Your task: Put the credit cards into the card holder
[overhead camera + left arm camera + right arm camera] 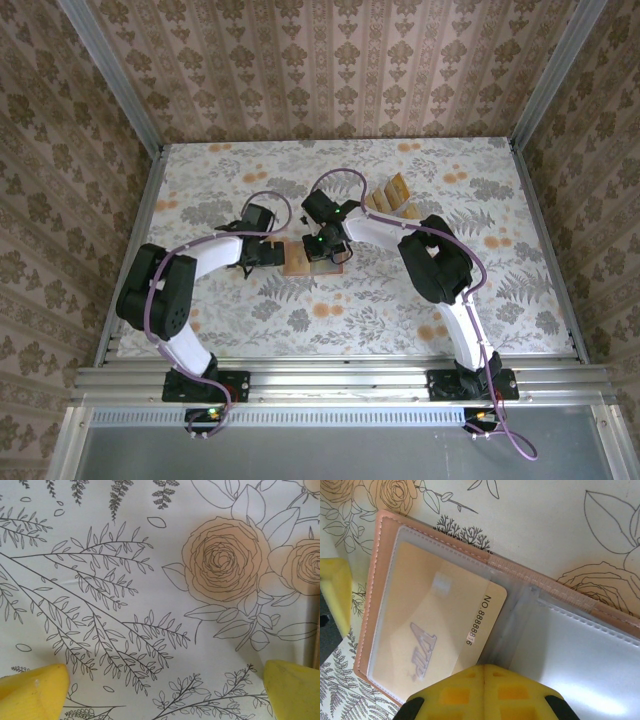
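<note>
Right hand point(484, 675) is closed tight. Its tips meet at the long edge of a glossy gold card point(435, 625), which lies under the clear sleeve of the stitched pink card holder point(379, 585), long axis parallel to the fold. Can't tell if it's pinching anything. Left hand point(165, 695) gapes wide over the floral surface point(125, 555) just left of the holder. The spare credit cards point(392, 192) stand back-right, nearer my right arm.

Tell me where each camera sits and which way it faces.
Top external: above and behind the bases, looking down on the table; both arms, left gripper and right gripper show.
Left wrist: on the left arm, facing down at the flowered cloth; its two yellow fingertips, wide apart, show.
Right wrist: on the right arm, facing down at the open card holder with a credit card tucked inside; its shut fingers show.
Shared: top external and right wrist both show the card holder.
</note>
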Action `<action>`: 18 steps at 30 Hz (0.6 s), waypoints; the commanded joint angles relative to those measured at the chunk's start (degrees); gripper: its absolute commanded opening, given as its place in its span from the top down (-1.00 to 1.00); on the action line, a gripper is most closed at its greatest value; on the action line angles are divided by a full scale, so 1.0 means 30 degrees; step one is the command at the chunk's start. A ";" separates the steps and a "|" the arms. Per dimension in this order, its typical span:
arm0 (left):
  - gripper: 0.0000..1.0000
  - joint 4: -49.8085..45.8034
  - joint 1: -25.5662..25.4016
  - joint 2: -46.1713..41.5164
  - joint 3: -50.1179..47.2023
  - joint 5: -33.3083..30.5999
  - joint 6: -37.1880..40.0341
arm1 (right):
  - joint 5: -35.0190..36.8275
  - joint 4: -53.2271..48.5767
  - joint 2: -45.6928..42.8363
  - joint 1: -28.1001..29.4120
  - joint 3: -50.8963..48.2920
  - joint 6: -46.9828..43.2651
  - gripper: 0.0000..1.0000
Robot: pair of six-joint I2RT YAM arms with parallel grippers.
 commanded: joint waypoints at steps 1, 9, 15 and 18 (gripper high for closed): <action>-1.00 -0.1231 0.0400 0.0302 -0.0006 -0.1051 -0.0335 | -0.0219 -0.0199 0.0270 0.0147 -0.0133 0.0083 1.00; -1.00 -0.0677 0.0182 0.1077 0.0054 -0.0109 -0.0053 | -0.0552 -0.0199 0.0299 0.0143 0.0073 0.0133 1.00; -1.00 -0.0411 -0.0125 0.1613 0.0191 0.0161 0.0088 | -0.0973 -0.0185 0.0503 0.0205 0.0389 0.0245 1.00; -1.00 -0.0240 -0.0327 0.1795 0.0156 0.0291 0.0066 | -0.1204 -0.0124 0.0504 0.0260 0.0462 0.0329 1.00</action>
